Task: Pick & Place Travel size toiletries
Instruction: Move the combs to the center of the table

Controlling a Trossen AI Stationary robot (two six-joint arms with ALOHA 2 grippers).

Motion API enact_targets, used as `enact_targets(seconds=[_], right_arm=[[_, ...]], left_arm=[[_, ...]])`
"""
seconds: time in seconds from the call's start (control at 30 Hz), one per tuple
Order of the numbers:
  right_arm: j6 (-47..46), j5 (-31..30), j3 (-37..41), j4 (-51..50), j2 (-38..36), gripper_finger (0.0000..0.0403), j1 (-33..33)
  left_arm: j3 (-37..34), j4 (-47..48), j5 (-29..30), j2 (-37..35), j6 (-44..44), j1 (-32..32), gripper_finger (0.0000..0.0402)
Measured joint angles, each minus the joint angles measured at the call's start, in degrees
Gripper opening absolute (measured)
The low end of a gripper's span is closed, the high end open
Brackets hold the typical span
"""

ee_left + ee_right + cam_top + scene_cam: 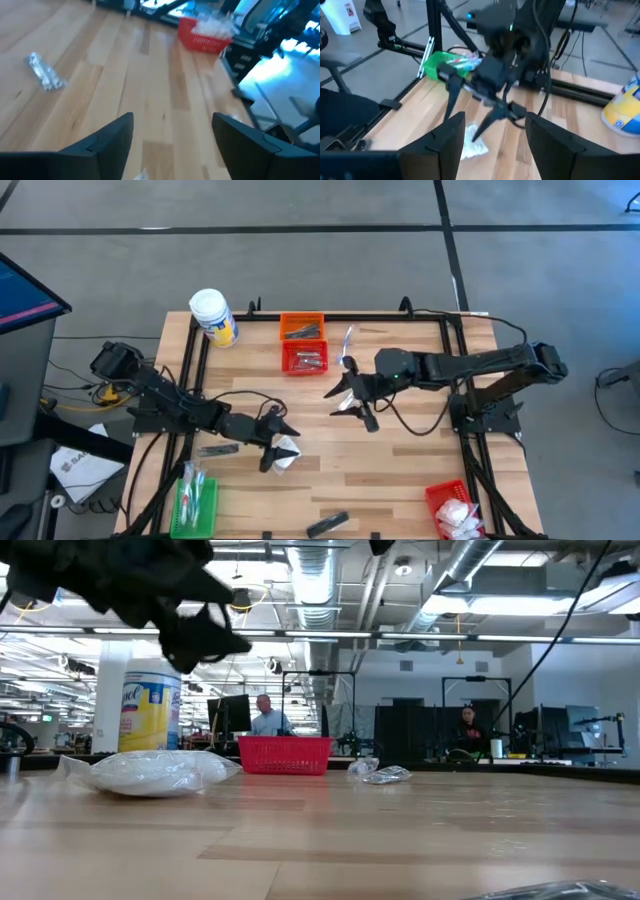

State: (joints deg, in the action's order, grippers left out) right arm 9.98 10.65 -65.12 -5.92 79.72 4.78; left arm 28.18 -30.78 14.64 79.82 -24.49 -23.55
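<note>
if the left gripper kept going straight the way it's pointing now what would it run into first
Probably bare table: past the open left gripper the wood looks free up to the red basket at the far corner. The foil sachet lies off to one side. Depth is hard to judge.

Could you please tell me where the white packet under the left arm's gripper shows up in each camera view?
High view: white plastic packet, lower centre, beside the left gripper.
Low view: left, on the table.
Left wrist view: not identifiable.
Right wrist view: bottom centre.
Shared landmark: the white jar with yellow label.
</note>
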Motion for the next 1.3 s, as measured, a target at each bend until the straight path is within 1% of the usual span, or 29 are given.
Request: enact_targets(seconds=[0.07, 0.13, 0.23, 0.3, 0.37, 0.47, 0.5, 0.53, 0.57, 0.7, 0.87, 1.03, 1.17, 1.3], right_arm=[[-3.42, -0.01, 0.00, -1.25, 0.00, 0.0200, -0.74], [-9.42, 0.01, 0.00, -2.25, -0.23, 0.0199, -1.86], [-14.47, -0.19, -0.14, -5.37, -2.14, 0.0197, -4.08], [-14.98, -0.27, -0.13, -8.90, -3.35, 0.0196, -5.35], [-14.93, -0.25, -0.11, -10.31, -3.63, 0.0196, -5.51], [-14.71, -0.19, -0.07, -9.71, -3.56, 0.0199, -4.90], [-14.65, -0.18, -0.07, -9.18, -3.45, 0.0199, -4.58], [-14.53, -0.18, -0.10, -7.82, -2.73, 0.0200, -4.25], [-14.52, -0.19, -0.20, -6.53, -1.94, 0.0200, -3.80], [-14.52, -0.16, -0.07, -6.65, -1.51, 0.0200, -2.86], [-14.52, -0.17, 0.06, -6.95, -1.23, 0.0197, -2.88], [-14.52, -0.16, -0.07, -6.98, -1.33, 0.0197, -3.02], [-14.52, -0.16, -0.07, -6.88, -1.33, 0.0200, -3.02], [-14.52, -0.17, -0.07, -6.90, -1.33, 0.0201, -3.07]], left_arm=[[0.30, 0.27, 0.05, -1.10, -0.04, 0.00, 0.0245], [1.17, 0.08, 0.15, -1.08, -0.34, 0.00, 0.0226], [1.80, 1.12, 0.84, -1.08, -1.63, 0.00, 0.0186], [2.38, 2.83, 1.54, -1.08, -3.26, 0.39, 0.0151], [2.69, 4.80, 1.71, -1.08, -4.64, 0.39, 0.0110], [3.71, 7.00, 1.92, -1.08, -6.38, 0.39, 0.0041], [4.14, 8.38, 1.91, -1.08, -7.16, 0.39, 0.0021], [4.50, 9.94, 1.92, -1.08, -7.76, 0.38, 0.0012], [5.02, 11.72, 1.92, -1.07, -8.44, 0.18, 0.0009], [7.79, 18.47, 2.52, -1.05, -9.61, -1.12, 0.0001], [10.26, 25.15, 4.49, -1.05, -10.56, -2.97, 0.0001], [12.21, 33.90, 4.68, -1.05, -12.69, -3.45, 0.0000], [13.72, 44.92, 4.07, -1.05, -17.20, -3.43, 0.0000], [14.28, 53.00, 0.83, -1.05, -22.91, -3.43, 0.0000]])
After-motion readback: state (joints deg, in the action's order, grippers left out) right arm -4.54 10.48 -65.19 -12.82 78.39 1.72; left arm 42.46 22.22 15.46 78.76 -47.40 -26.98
